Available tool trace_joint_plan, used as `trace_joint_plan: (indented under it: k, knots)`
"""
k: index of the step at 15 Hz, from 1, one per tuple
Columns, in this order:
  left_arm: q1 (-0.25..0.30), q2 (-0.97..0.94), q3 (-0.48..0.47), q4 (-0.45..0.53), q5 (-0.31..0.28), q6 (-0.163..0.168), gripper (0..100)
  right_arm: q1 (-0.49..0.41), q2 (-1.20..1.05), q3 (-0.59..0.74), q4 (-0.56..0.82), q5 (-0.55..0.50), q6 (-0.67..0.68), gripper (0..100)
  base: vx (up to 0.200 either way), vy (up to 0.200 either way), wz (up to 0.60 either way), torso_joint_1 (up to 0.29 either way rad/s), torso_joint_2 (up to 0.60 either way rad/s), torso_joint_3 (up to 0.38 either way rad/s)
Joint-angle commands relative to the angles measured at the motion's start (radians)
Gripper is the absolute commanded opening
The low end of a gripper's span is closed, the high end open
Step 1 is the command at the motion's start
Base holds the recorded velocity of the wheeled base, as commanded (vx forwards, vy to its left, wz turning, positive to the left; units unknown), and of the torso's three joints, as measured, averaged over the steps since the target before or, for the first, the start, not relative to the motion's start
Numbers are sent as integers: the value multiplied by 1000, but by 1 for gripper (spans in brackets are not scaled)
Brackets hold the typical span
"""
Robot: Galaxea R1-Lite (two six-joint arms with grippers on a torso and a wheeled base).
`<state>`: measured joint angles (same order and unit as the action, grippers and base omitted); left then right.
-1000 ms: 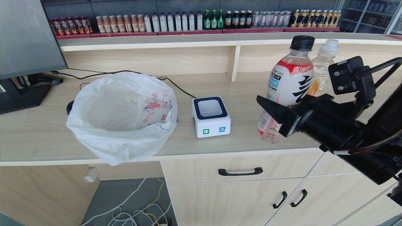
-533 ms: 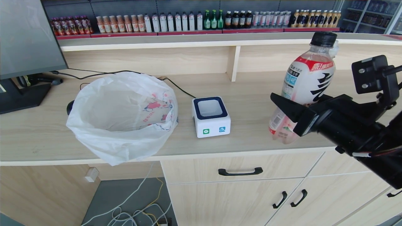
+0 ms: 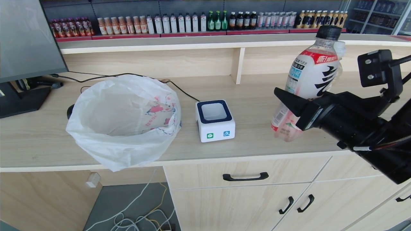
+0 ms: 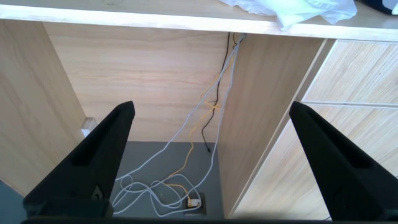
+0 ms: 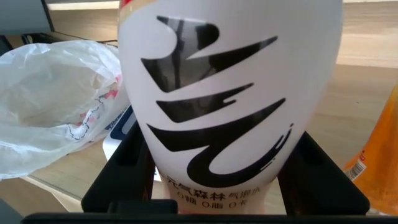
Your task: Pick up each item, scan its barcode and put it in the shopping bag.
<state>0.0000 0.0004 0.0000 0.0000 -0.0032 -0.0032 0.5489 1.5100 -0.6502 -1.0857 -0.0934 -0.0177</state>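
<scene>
The right gripper (image 3: pixel 298 102) is holding the bottle (image 3: pixel 313 72) by its lower body, with its fingers clamped on either side of the label. The bottle is tilting, its black cap leaning toward 1 o'clock, and is sitting at 3 o'clock from the scanner (image 3: pixel 215 120), well apart from it. Whether its base is touching the counter (image 3: pixel 257 93) cannot be told. In the right wrist view the bottle (image 5: pixel 230 93) is standing between the dark fingers, with the shopping bag (image 5: pixel 56 106) and a corner of the scanner (image 5: pixel 121 134) beyond it. A second bottle (image 3: pixel 339 48) with a white cap is showing just behind the held one, at its 1 o'clock; its orange contents (image 5: pixel 379 149) are appearing beside the gripper in the right wrist view. The shopping bag (image 3: pixel 123 118) is lying open on the counter at 9 o'clock from the scanner, just beside it, with its front edge hanging over the counter lip. A monitor (image 3: pixel 29 35) is standing at 10 o'clock from the bag. Rows of drinks (image 3: pixel 192 22) are lining the shelf at 12 o'clock. The left gripper (image 4: pixel 211 162) is hanging below counter level with its fingers (image 4: pixel 93 168) spread wide apart and gripping nothing, facing loose cables (image 4: pixel 186 186) on the floor.
</scene>
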Motion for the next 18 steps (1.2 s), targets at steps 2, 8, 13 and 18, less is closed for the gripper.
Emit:
trace_joint_plan:
  k: [2,8,13,18]
  knots:
    - [0,0,-2,0,0,-3,100,0,3,20,3,0,5,0,0,200,0,12,5,0]
    - [0,0,-2,0,0,-4,100,0,-36,103,4,0,10,0,0,200,0,2,2,2]
    - [0,0,0,-2,0,-1,100,-12,-36,112,-16,4,25,0,0,0,0,0,0,0]
    - [0,0,0,-2,0,-1,100,-198,-25,43,0,348,-347,0,0,0,0,0,0,0]
